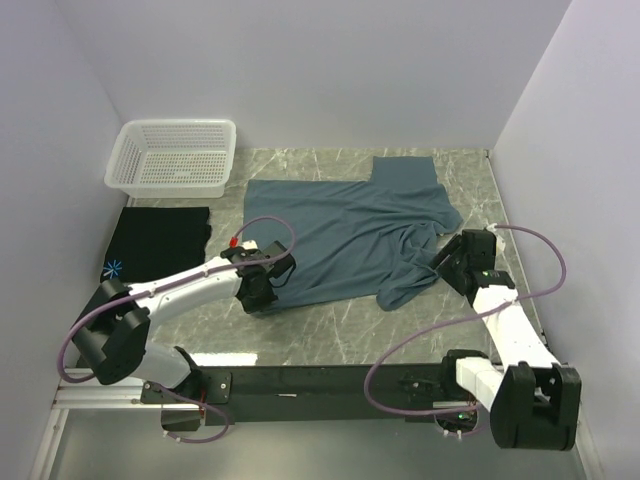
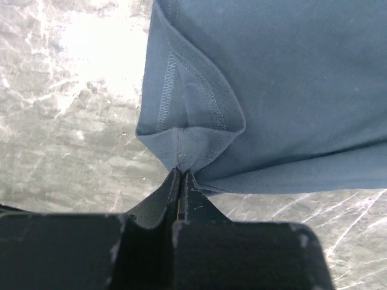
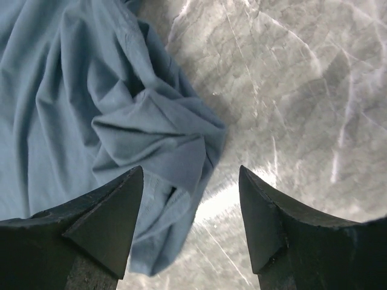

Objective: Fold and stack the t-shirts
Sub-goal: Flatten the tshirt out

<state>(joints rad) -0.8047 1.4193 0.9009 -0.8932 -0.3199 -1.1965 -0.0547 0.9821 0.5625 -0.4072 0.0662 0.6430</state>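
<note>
The slate-blue t-shirt (image 1: 340, 235) lies spread over the middle of the table, its near right part bunched into folds (image 3: 151, 127). My left gripper (image 1: 272, 288) is shut on the shirt's near left hem corner (image 2: 187, 148), which is pinched between the fingertips (image 2: 181, 173). At the shirt's crumpled right corner my right gripper (image 1: 442, 266) stands open. One of its fingers rests over the cloth edge and the other over bare table, with nothing gripped (image 3: 189, 172). The black t-shirt (image 1: 160, 243) lies folded at the left, its light-blue starburst (image 1: 113, 268) showing.
A white lattice basket (image 1: 175, 155) stands at the back left corner, behind the black shirt. White walls close the table on the left, back and right. The marble tabletop (image 1: 330, 330) shows bare between the shirt and the arm bases.
</note>
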